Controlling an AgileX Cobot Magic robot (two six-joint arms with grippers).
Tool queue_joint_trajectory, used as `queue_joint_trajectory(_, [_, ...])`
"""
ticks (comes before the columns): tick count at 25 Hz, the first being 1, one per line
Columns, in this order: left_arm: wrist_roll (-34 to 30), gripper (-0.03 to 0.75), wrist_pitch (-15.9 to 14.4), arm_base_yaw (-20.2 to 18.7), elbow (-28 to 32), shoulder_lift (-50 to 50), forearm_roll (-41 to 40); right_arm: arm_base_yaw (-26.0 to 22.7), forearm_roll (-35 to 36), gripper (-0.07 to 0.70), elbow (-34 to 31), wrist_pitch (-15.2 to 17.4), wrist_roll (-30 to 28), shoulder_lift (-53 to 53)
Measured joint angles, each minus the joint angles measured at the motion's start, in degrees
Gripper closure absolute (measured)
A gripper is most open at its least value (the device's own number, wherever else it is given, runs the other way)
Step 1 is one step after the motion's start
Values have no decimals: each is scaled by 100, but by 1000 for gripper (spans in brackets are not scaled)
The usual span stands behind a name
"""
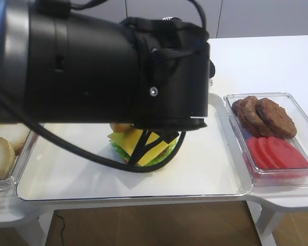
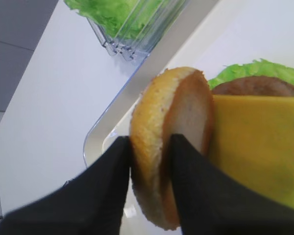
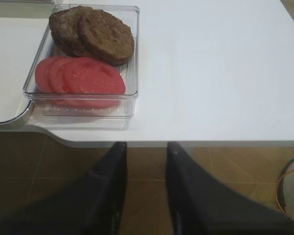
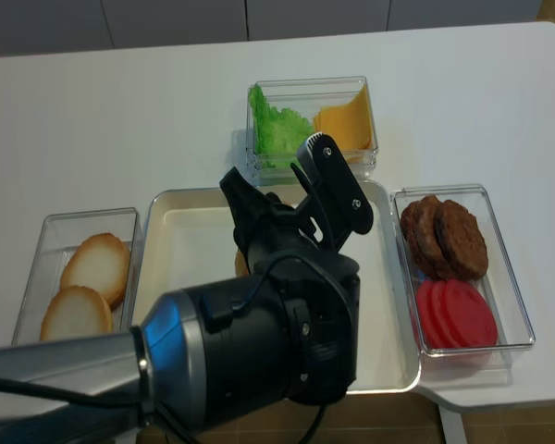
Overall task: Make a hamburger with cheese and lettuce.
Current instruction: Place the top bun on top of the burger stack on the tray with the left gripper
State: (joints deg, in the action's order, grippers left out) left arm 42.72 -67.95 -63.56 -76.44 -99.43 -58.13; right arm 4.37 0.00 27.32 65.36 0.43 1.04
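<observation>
The hamburger stack point(image 1: 139, 145) lies on the white tray point(image 1: 205, 169), mostly hidden under my left arm. In the left wrist view the yellow cheese point(image 2: 259, 152) lies on top of a brown patty point(image 2: 257, 87), with the frilly lettuce point(image 2: 255, 71) ruffling out behind. My left gripper point(image 2: 149, 139) is shut on a golden bun top point(image 2: 171, 122), held on edge against the left side of the cheese. My right gripper point(image 3: 146, 147) is open and empty, past the table's front edge over the floor.
A clear box at the right holds brown patties point(image 3: 95, 32) and tomato slices point(image 3: 81, 78). A box behind the tray holds a lettuce heap point(image 4: 276, 129) and a pile of cheese slices point(image 4: 345, 125). Pale bun halves point(image 4: 83, 277) lie in a box at the left.
</observation>
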Motion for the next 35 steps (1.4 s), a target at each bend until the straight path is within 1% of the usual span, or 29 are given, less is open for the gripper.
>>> queue_joint_trajectory(2, [4, 493, 0, 0, 0, 0, 0, 0, 0, 404, 0, 0, 0, 0])
queue_joint_trajectory(6, [27, 484, 11, 0, 0, 0, 0, 0, 0, 404, 0, 0, 0, 0])
queue_joint_trajectory(13, [27, 482, 20, -27, 0, 0, 0, 0, 0, 404, 0, 0, 0, 0])
queue_joint_trajectory(20, [149, 479, 88, -214, 0, 0, 0, 0, 0, 402, 0, 0, 0, 0])
queue_joint_trajectory(29, [288, 479, 101, -226, 0, 0, 80, 0, 0, 404, 0, 0, -43, 0])
queue_joint_trajectory(35, [293, 477, 169, -226, 0, 0, 156, 0, 0, 404, 0, 0, -43, 0])
